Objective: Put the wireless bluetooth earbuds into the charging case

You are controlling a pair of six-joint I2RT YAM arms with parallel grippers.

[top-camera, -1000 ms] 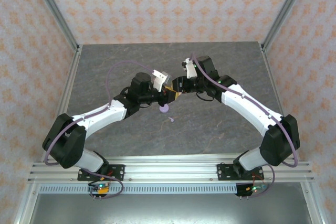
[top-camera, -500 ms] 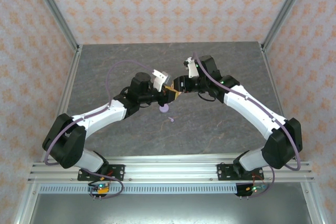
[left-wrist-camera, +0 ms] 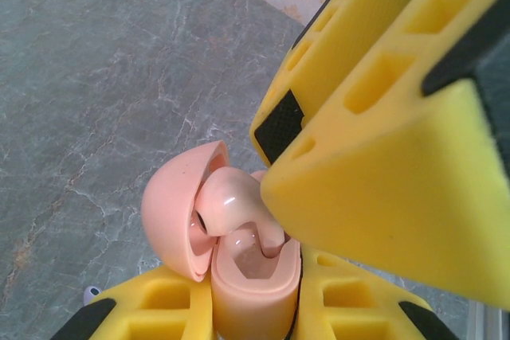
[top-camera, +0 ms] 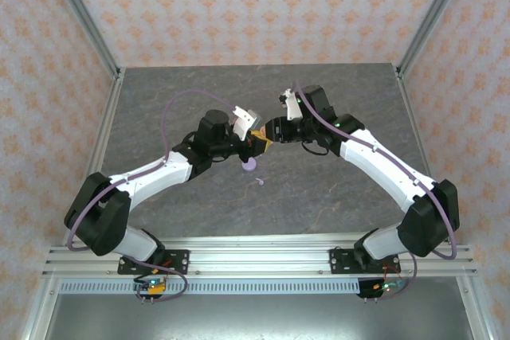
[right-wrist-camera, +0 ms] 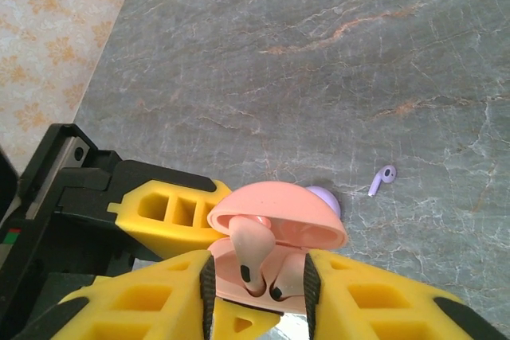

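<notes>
My left gripper (left-wrist-camera: 255,318) is shut on the base of an open pale pink charging case (left-wrist-camera: 253,296), whose lid (left-wrist-camera: 171,212) is hinged back. One pink earbud (right-wrist-camera: 249,248) stands tilted with its stem in the left slot, its head still proud of the case. A second pink earbud (right-wrist-camera: 284,280) sits low in the right slot. My right gripper (right-wrist-camera: 256,286) is open, its fingers (right-wrist-camera: 151,308) straddling the case from above. Both grippers meet above the table's middle (top-camera: 261,137). A lavender earbud (right-wrist-camera: 383,179) lies loose on the table.
A lavender round case (top-camera: 249,166) rests on the grey stone-pattern table (top-camera: 335,197) just below the grippers, with the loose lavender earbud (top-camera: 260,181) beside it. Metal frame posts and patterned walls enclose the table.
The right gripper has edged slightly away from the left gripper and the case. The left arm has hardly moved.
</notes>
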